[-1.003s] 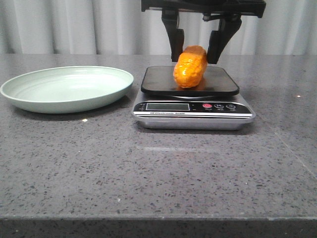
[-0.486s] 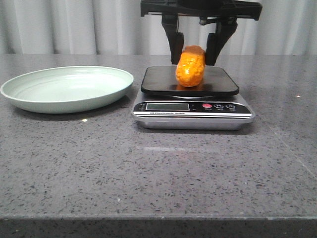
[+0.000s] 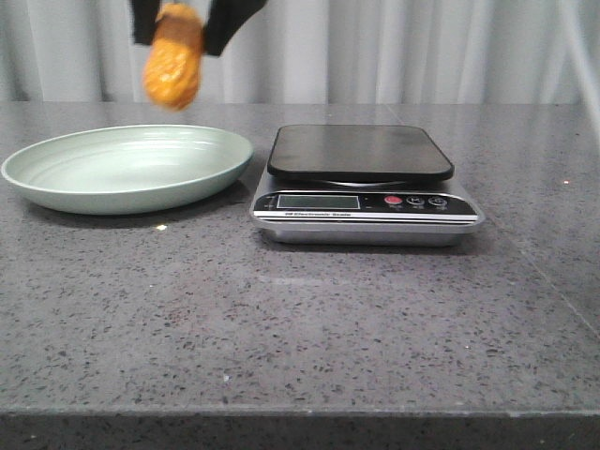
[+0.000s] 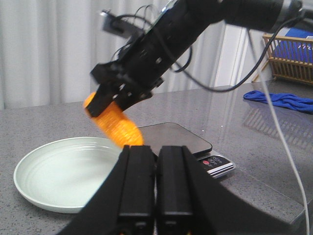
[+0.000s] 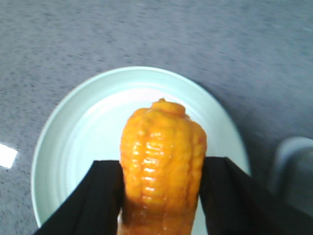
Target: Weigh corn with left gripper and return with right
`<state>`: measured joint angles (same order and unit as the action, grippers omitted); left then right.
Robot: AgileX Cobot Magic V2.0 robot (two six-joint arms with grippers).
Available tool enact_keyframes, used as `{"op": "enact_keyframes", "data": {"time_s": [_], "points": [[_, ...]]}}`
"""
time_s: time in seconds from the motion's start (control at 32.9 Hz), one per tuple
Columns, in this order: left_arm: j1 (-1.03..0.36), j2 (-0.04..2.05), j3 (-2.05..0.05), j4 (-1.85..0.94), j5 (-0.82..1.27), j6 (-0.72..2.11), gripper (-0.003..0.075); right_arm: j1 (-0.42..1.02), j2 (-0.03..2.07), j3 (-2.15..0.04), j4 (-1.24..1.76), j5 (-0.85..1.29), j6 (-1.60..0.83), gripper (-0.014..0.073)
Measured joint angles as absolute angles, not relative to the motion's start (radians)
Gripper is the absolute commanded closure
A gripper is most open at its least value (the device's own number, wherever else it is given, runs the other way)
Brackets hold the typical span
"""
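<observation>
Two things stand on the grey speckled surface [image 3: 300, 328], whose nearest stretch is bare. Closer of the two is a kitchen scale [image 3: 366, 202], with a silver body, a display too small to read and a black weighing platform [image 3: 359, 152] with nothing on it. Just beside it, on the robot's left and apart from it, sits the pale green plate [image 3: 56, 192], with nothing lying in it.

Above the plate, in the air, hangs the corn [image 3: 172, 61], a stubby orange-yellow cob, blurred in the front view. The right end effector [image 3: 183, 28] is clamped on it, one black finger on each flank. The right wrist view shows this grasp plainly: the cob [image 5: 164, 161] sits between the two fingers [image 5: 105, 196], its tip pointing away from the camera, the plate [image 5: 73, 147] below it.

The left end effector [image 4: 156, 191] shows only in its own wrist view. Its two fingers are pressed together and hold nothing, well clear of the corn [image 4: 115, 125].

Farthest back, a pale curtain [image 3: 422, 47] hangs behind the surface. Off to the robot's right lie a blue cloth [image 4: 279, 100] and a wooden rack [image 4: 288, 54].
</observation>
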<state>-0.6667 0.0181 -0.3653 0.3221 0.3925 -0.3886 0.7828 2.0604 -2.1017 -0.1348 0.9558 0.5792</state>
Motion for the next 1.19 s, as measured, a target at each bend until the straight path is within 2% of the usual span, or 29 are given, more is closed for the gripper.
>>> {"op": "enact_keyframes", "data": {"time_s": [0.15,0.3,0.4,0.67,0.91,1.03,1.19], "points": [[-0.667,0.018,-0.365,0.322,0.392,-0.389,0.0586,0.789,2.157,-2.103,-0.094,0.908,0.575,0.0221],[-0.667,0.018,-0.365,0.322,0.390,-0.389,0.0586,0.789,2.208,-2.103,-0.072,0.890,0.575,0.0089],[-0.667,0.018,-0.365,0.322,0.390,-0.389,0.0586,0.789,2.210,-2.110,-0.070,0.889,0.575,0.0043],[-0.667,0.018,-0.365,0.322,0.390,-0.389,0.0586,0.788,2.205,-2.222,-0.078,0.993,0.575,0.0043],[-0.667,0.018,-0.365,0.322,0.390,-0.389,0.0586,0.734,2.072,-2.240,-0.082,1.054,0.559,0.0055],[-0.667,0.018,-0.365,0.322,0.390,-0.389,0.0586,0.689,2.007,-2.222,-0.088,1.132,0.492,0.0104],[-0.667,0.018,-0.365,0.322,0.390,-0.389,0.0586,0.648,1.923,-2.139,-0.089,1.168,0.397,0.0118]]}}
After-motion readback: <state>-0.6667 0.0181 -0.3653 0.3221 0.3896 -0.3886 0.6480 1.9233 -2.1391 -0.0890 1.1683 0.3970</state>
